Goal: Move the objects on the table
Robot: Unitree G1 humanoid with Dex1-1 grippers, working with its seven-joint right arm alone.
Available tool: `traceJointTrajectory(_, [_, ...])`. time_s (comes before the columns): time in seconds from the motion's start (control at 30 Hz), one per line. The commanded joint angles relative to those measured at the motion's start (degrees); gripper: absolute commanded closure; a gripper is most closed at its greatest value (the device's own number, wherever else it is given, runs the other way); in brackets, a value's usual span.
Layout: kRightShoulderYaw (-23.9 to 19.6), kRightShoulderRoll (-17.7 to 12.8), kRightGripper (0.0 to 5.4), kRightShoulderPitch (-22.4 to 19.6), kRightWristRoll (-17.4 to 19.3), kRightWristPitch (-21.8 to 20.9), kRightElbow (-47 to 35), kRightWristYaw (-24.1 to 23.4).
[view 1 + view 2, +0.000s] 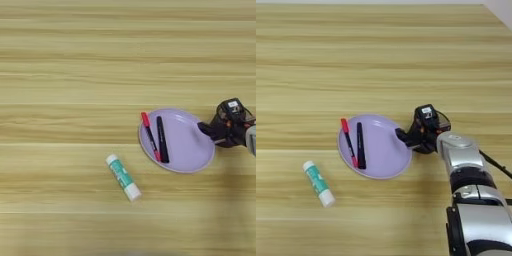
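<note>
A teal-green glue stick (123,177) with white ends lies flat on the light wooden table (75,75), left of and a little nearer than a lavender plate (187,145). On the plate's left half a red pen (150,136) and a black pen (162,139) lie side by side. My right gripper (403,136) is at the plate's right rim, pointing left over its edge, well away from the glue stick (319,183). It has nothing visible in its hold.
The silver forearm (461,155) comes up from the bottom right corner behind the gripper. The table's far edge and right corner (491,7) show at the top right. Bare wood stretches across the far and left parts of the table.
</note>
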Motion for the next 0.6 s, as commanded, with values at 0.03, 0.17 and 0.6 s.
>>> traceJointTrajectory(0.03, [-0.7, -2.3, 0.85, -5.2, 0.2, -1.8, -1.9, -1.2])
traceJointTrajectory(0.17, [-0.8, -2.3, 1.25, -5.3, 0.3, -1.7, -1.9, -1.4])
traceJointTrajectory(0.6, [-0.9, -2.4, 2.75, -5.2, 0.5, -1.7, -2.2, -1.6])
